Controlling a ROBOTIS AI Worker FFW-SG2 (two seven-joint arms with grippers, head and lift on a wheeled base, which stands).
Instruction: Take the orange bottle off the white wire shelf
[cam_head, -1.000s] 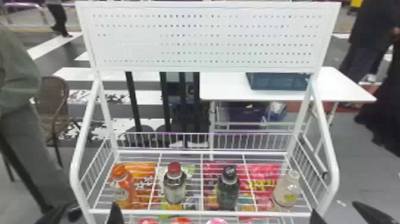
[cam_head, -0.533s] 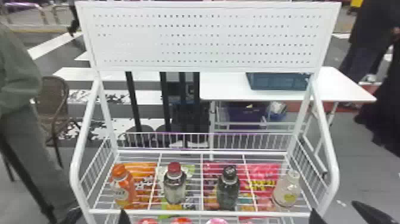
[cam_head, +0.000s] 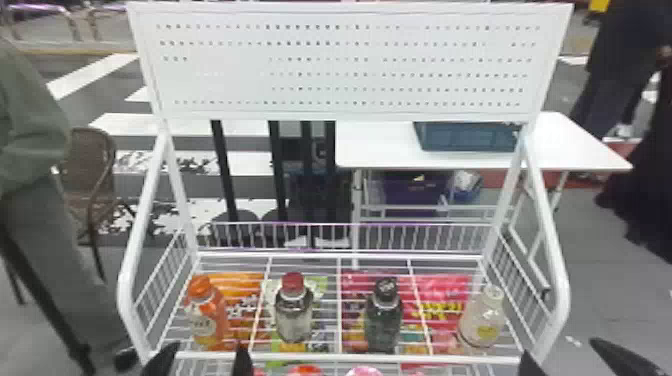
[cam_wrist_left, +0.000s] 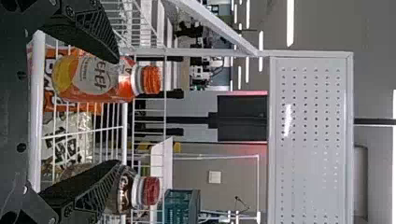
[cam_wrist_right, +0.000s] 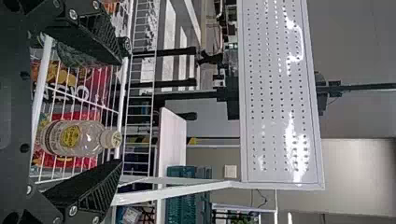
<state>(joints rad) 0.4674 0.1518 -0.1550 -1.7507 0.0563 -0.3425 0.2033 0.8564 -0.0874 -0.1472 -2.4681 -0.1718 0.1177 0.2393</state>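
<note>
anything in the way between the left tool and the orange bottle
Only the white front rail, low before the orange bottle; nothing visible stands between the left tool and the bottle's upper part. The red-capped bottle is off to the right.

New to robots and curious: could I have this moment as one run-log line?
orange plastic bottle with orange cap: upright on white wire shelf | left pincer: open, empty | right pincer: open, empty | removal: not yet done

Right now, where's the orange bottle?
In the head view, the orange bottle stands at the left end of the white wire shelf, beside the red-capped bottle.
</note>
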